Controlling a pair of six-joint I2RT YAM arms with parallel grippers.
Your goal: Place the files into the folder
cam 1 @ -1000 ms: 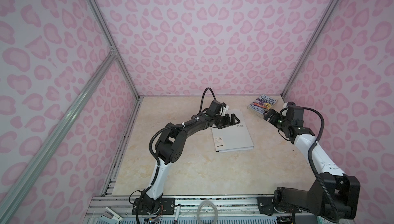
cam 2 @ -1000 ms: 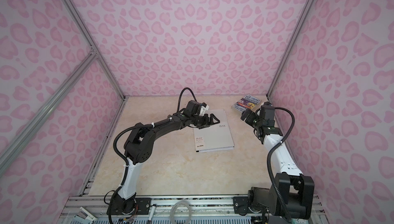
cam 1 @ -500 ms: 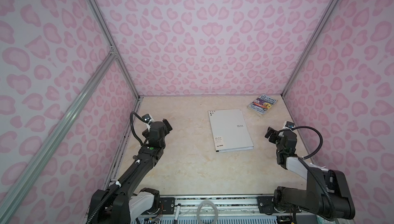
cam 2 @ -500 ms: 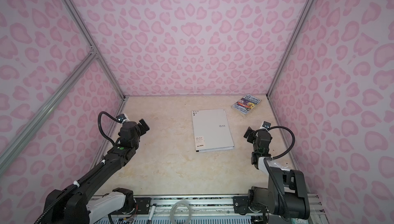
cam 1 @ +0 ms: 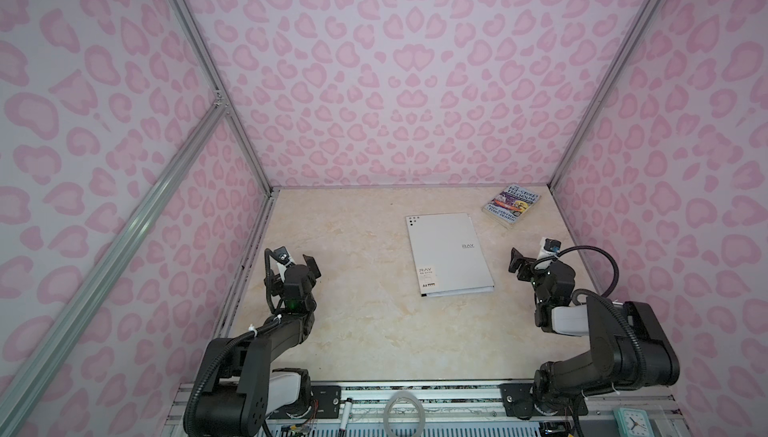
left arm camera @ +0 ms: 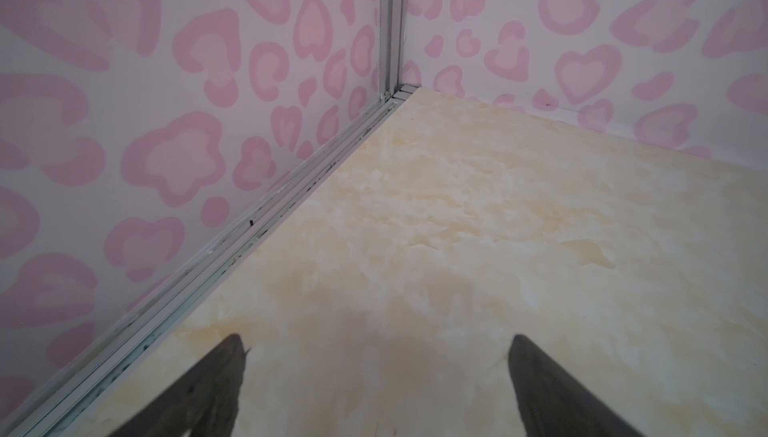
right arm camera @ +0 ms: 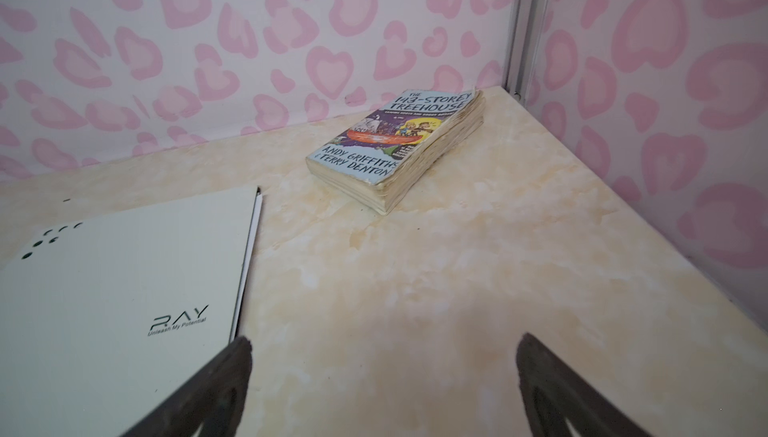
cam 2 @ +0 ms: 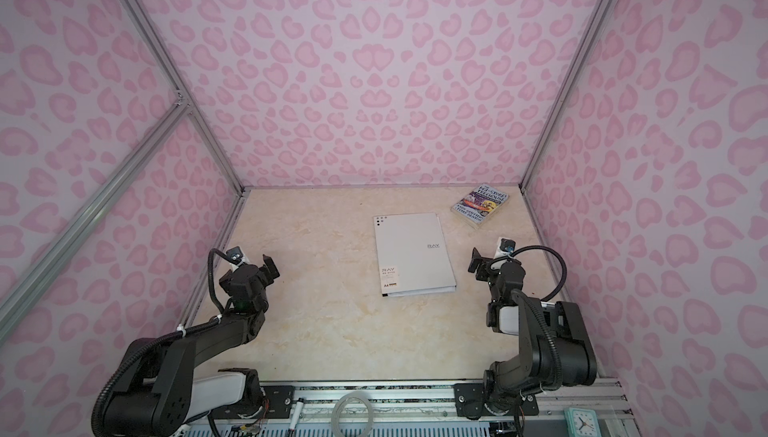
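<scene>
The folder (cam 1: 449,254) (cam 2: 413,254) lies shut and flat on the table right of centre, grey-white cover up with "RAY" lettering and corner dots; the right wrist view shows its far corner (right arm camera: 116,289). The files are hidden. A thin white edge peeks from under the cover, and I cannot tell whether it is paper. My left gripper (cam 1: 299,268) (cam 2: 257,268) (left arm camera: 376,339) hovers open and empty near the left wall, far from the folder. To the right of the folder my right gripper (cam 1: 532,262) (cam 2: 489,260) (right arm camera: 385,339) hangs open, holding nothing.
A colourful paperback book (cam 1: 512,205) (cam 2: 481,205) (right arm camera: 395,148) lies in the back right corner. Pink patterned walls with metal frame rails close three sides. A small clock (cam 1: 631,424) and a white ring (cam 1: 405,412) sit on the front rail.
Both arms have pulled back from the far side to the front. The left gripper left the folder's far corner for the left wall. The right gripper withdrew from beside the book.
</scene>
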